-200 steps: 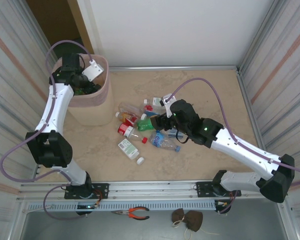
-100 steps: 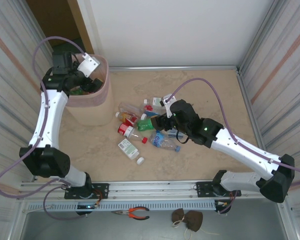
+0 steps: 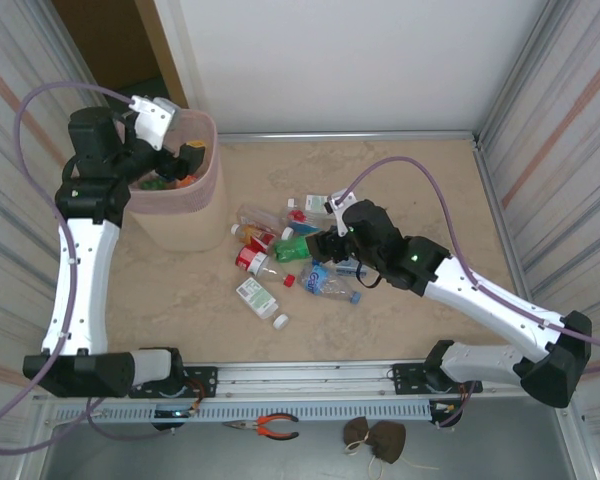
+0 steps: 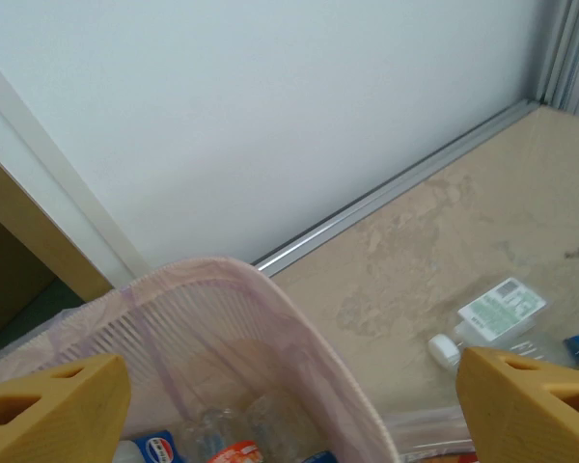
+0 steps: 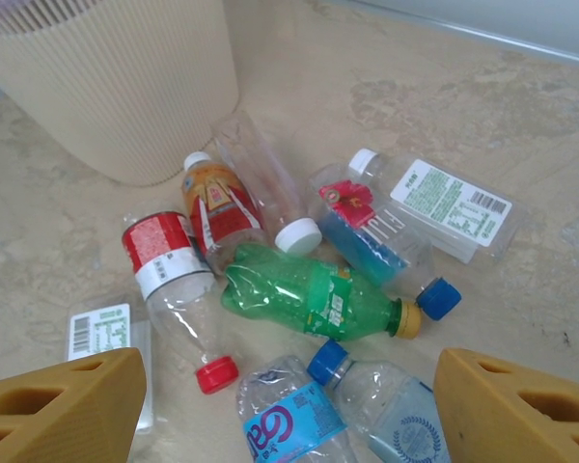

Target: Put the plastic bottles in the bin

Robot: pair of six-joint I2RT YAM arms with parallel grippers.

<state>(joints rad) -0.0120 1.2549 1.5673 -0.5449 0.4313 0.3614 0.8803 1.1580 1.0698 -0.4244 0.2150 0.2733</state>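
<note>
Several plastic bottles (image 3: 290,255) lie in a heap on the table. Among them are a green one (image 5: 309,294), a red-labelled one (image 5: 164,256) and two blue-capped clear ones (image 5: 396,415). My right gripper (image 3: 325,242) hovers open well above the heap, touching nothing. The pale pink bin (image 3: 185,215) stands at the back left with more bottles (image 4: 222,434) inside. Open and empty, my left gripper (image 3: 190,163) hangs over the bin's rim (image 4: 270,289).
A flat white-labelled bottle (image 3: 255,297) with a white cap (image 3: 281,321) lies nearest the arms. Orange-handled pliers (image 3: 265,427) and a brown bundle (image 3: 375,437) lie below the front rail. Striped, pleated curtains close in both sides.
The left arm has risen and swung back to the left, with its gripper still above the bin's rim and a little wider. The right arm has hardly moved.
</note>
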